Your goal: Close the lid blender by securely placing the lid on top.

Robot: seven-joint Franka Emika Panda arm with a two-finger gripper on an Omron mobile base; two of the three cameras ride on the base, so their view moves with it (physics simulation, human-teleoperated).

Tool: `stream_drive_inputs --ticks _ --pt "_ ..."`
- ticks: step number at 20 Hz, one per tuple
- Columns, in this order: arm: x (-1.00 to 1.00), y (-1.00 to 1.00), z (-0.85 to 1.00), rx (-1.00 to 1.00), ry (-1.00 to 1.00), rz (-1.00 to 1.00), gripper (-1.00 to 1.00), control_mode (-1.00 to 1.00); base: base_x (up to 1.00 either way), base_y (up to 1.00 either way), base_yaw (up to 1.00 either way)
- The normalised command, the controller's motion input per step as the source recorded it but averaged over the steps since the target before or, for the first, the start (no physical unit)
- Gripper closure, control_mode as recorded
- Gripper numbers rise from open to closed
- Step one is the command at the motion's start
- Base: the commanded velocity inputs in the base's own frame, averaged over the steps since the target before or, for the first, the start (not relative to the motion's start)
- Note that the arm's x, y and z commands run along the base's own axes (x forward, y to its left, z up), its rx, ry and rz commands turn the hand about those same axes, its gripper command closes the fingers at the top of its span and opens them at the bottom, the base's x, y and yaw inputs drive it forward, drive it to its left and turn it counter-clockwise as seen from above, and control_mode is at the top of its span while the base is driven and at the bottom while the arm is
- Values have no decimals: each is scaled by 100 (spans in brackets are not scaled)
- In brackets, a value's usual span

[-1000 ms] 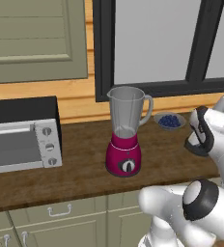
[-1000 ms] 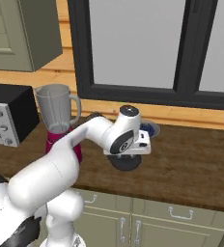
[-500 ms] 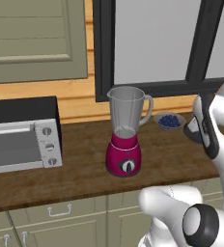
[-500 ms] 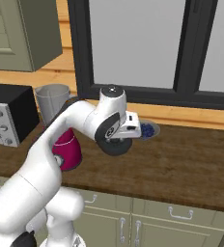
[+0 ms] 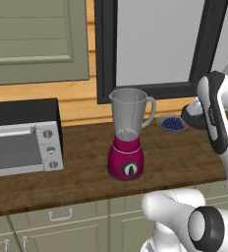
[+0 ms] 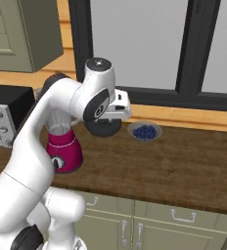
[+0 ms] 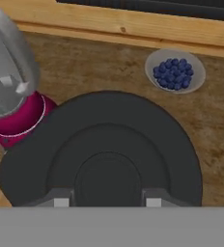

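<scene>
One claw (image 7: 106, 201) is clamped on the round dark lid (image 7: 102, 154), holding it up in the air above the brown counter (image 6: 184, 166). The blender (image 5: 128, 135) stands off to the claw's left and lower down, with the top of its clear jar open. A small bowl of blueberries (image 7: 175, 70) sits on the counter just past the lid, near the window (image 6: 135, 44).
</scene>
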Motion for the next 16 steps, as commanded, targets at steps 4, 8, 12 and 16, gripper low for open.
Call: stream_drive_inputs --ticks 4,8,12,16 --pt "0 42 70 5 -3 0 100 -100 0 0 0" --pt "0 56 61 2 -5 0 100 -100 0 0 0" --pt "0 69 45 0 -3 0 100 -100 0 0 0" --pt "1 73 20 0 0 0 100 -100 0 0 0"
